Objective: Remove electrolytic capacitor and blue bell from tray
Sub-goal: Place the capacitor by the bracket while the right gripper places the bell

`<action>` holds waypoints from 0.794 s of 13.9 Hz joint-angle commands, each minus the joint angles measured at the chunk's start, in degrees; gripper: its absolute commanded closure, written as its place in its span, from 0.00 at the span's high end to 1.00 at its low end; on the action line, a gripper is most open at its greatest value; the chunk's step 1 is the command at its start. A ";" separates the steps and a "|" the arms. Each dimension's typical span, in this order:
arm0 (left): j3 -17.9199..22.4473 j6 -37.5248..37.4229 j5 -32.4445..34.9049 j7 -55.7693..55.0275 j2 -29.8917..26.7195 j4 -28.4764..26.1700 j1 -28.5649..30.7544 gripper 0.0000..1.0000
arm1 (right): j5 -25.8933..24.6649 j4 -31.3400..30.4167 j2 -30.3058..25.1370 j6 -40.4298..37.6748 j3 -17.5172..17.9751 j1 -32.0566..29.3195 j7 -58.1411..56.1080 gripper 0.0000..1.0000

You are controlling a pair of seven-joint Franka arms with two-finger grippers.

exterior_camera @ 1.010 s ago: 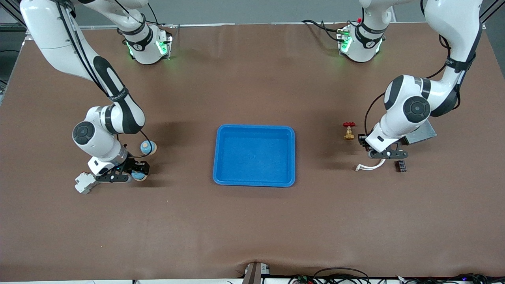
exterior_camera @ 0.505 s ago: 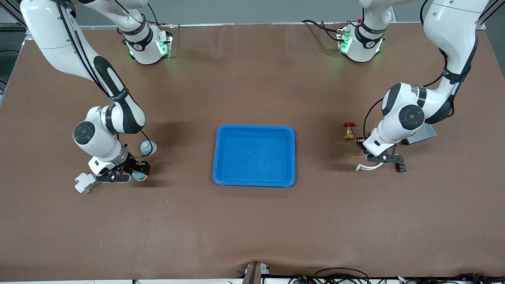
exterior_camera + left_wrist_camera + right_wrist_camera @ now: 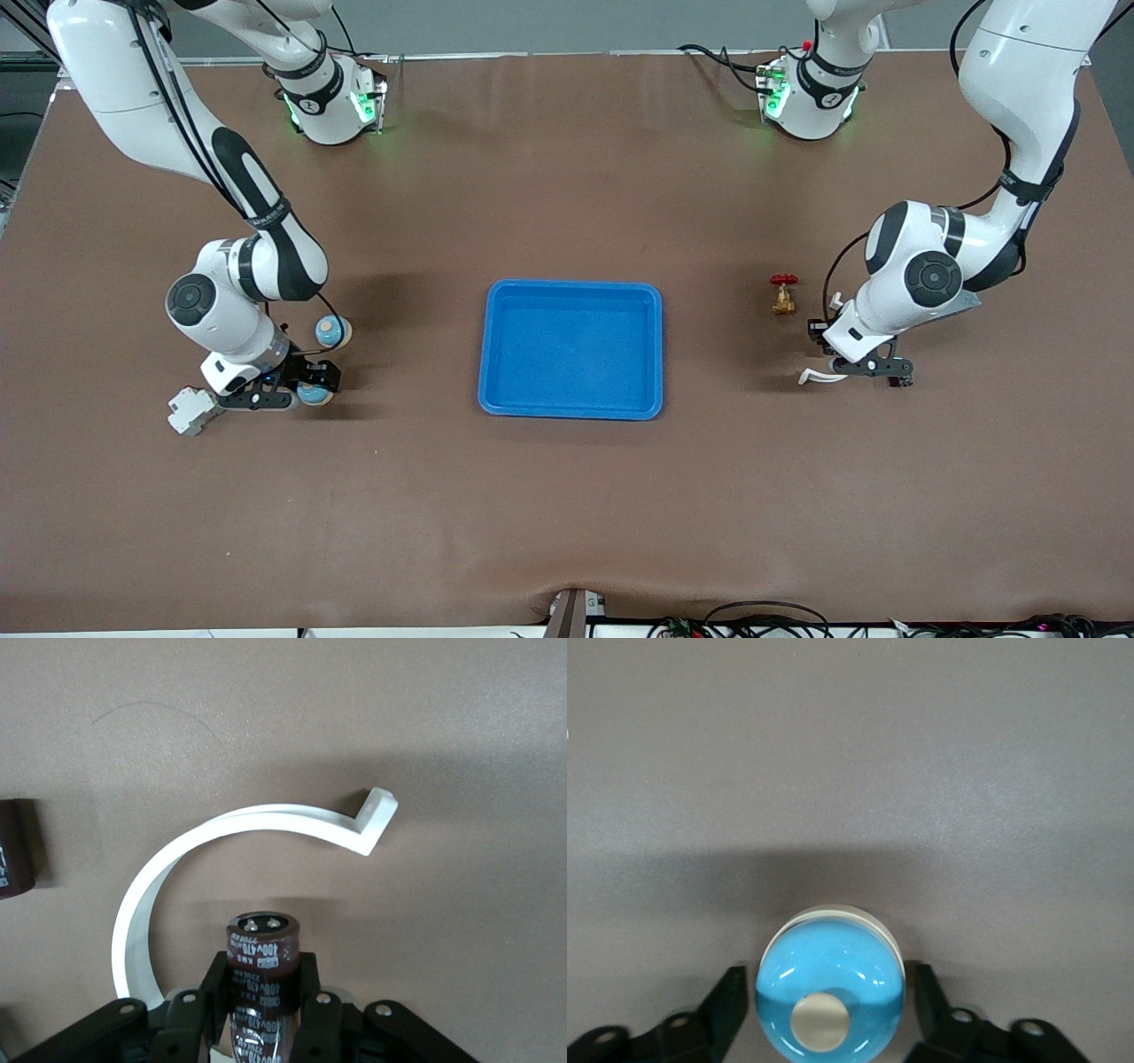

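A small white and grey block [image 3: 190, 410] is lying closest to the front edge of the tabletop, toward the right arm's end.

Just beside it, the right gripper [image 3: 308, 391] is reaching down low to the tabletop. Its two fingers are standing wide apart, one on each side of the bell [image 3: 830, 979]. The bell is round and bright blue with a pale button on top. It is sitting on the tabletop between the fingers, and a thin gap is showing on each side of it.

In the middle of the tabletop, a blue tray [image 3: 485, 354] is lying flat.

Toward the left arm's end, the left gripper [image 3: 873, 367] is hanging low over the tabletop. It is squeezing the capacitor [image 3: 261, 955], a dark brown can with white writing on it, tight between its fingers. A curved white strip [image 3: 374, 819] is lying on the tabletop right by this gripper and is bending around the capacitor. Another dark brown can [image 3: 12, 850] is lying close by, and only part of it is showing.

A bit farther from the front edge, a second blue ball [image 3: 330, 331] is sitting beside the right arm.

Farther still, a little brass valve [image 3: 783, 299] with a red handle is standing near the left arm. A grey metal box [image 3: 966, 301] is peeking out from under that arm.
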 commanded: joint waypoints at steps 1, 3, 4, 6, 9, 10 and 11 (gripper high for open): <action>-0.15 0.34 1.40 0.12 1.22 1.79 0.08 0.00 | 1.20 0.05 -0.06 0.21 1.33 -1.15 -0.52 1.00; -0.06 0.34 1.40 0.12 1.74 2.41 0.00 0.00 | 1.29 -0.03 -1.38 -1.11 1.76 -1.15 -0.61 1.00; -0.06 0.34 1.40 0.12 2.27 2.67 0.00 0.00 | 1.20 0.14 -2.34 -3.03 1.94 -1.24 -0.61 1.00; -0.06 0.34 1.66 -0.06 2.45 2.76 0.00 0.00 | 1.20 0.23 -4.89 -6.20 1.94 -1.24 -0.78 1.00; -0.15 0.34 1.75 -0.14 2.89 2.76 0.00 0.00 | 1.20 0.49 -9.11 -10.59 1.86 -1.07 -1.14 1.00; -0.15 0.34 1.75 -0.14 2.98 2.76 0.00 0.00 | 1.11 0.93 -10.51 -12.96 1.86 -1.07 -1.22 1.00; -0.06 0.34 1.75 -0.14 2.98 2.76 0.00 0.00 | 1.11 1.89 -11.83 -16.29 1.86 -0.98 -1.22 1.00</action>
